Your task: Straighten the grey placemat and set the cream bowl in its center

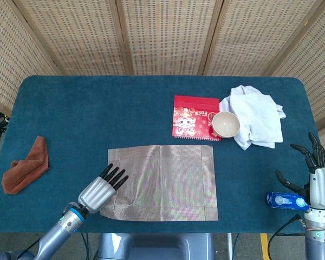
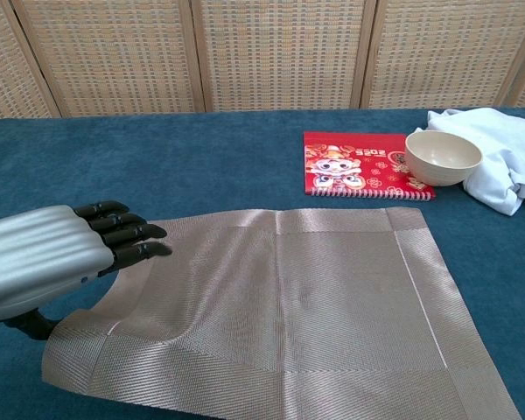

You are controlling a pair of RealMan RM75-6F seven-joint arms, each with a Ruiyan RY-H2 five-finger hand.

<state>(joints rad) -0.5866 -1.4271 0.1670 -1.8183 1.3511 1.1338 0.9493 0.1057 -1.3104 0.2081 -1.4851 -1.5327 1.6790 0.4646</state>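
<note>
The grey placemat (image 1: pixel 162 182) (image 2: pixel 280 306) lies nearly flat at the front middle of the table, its edges about square to the table edge, with a slight ripple near its left side. My left hand (image 1: pixel 100 189) (image 2: pixel 48 262) lies over the mat's near-left corner, fingers stretched on top and thumb tucked under, no longer holding it. The cream bowl (image 1: pixel 226 125) (image 2: pixel 443 157) stands upright behind the mat's far-right corner, partly on a red booklet (image 1: pixel 192 118) (image 2: pixel 359 166). My right hand (image 1: pixel 316 173) is raised at the table's front-right edge, fingers spread and empty.
A crumpled white cloth (image 1: pixel 254 116) (image 2: pixel 499 157) lies right of the bowl and touches it. A brown rag (image 1: pixel 26 165) sits at the far left. A blue packet (image 1: pixel 284 200) lies beside my right hand. Woven screens stand behind the table.
</note>
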